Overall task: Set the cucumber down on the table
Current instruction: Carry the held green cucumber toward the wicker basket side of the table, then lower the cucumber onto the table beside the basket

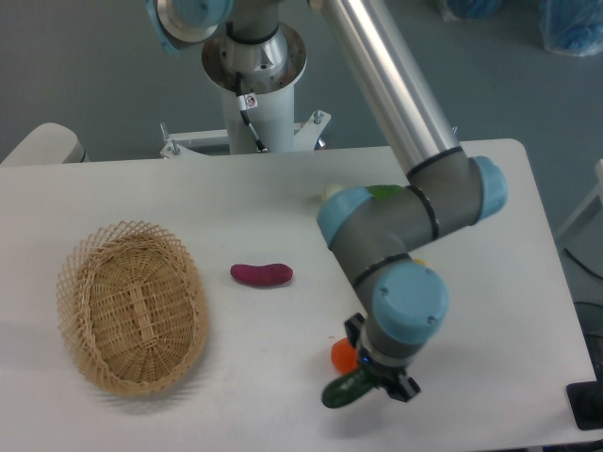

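Note:
The dark green cucumber shows at the front of the white table, poking out left from under my gripper. The gripper points down at it, and its wrist hides most of the fingers. Only the cucumber's left end is visible. The cucumber is held above the table. The fingers are closed on the cucumber.
An oval wicker basket lies at the left. A purple vegetable lies mid-table. An orange object sits just behind the cucumber. A green and pale leafy vegetable is partly hidden behind the arm's elbow.

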Controlling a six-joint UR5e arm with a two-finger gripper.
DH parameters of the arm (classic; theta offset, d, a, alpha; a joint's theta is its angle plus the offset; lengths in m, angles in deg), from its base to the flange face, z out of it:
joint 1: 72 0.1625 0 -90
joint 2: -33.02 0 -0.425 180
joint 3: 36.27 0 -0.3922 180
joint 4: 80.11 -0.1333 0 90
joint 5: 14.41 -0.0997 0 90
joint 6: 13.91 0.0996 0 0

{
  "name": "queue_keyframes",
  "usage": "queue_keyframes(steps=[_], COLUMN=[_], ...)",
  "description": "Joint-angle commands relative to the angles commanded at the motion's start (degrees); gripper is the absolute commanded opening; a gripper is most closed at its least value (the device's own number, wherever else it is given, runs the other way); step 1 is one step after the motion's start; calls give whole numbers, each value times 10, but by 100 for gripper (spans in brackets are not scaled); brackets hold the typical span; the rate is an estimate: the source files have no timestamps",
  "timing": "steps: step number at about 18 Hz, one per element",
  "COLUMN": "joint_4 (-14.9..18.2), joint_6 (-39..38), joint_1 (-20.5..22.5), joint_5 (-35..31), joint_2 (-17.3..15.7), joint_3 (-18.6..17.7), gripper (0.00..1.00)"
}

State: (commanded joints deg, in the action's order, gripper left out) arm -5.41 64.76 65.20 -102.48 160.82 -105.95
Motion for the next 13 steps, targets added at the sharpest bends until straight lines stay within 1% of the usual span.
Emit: queue_keyframes(steps=[5, 7, 9, 11, 13], joint_4=[-3, -4, -17, -36, -53], joint_6=[-61, -75, -103, -157, -187], joint_1=[-39, -51, -67, -81, -82], joint_5=[0, -1, -2, -5, -7], joint_2=[-36, -44, -41, -29, -19], joint_3=[-69, -88, -92, -92, -87], gripper=[9, 11, 12, 12, 12])
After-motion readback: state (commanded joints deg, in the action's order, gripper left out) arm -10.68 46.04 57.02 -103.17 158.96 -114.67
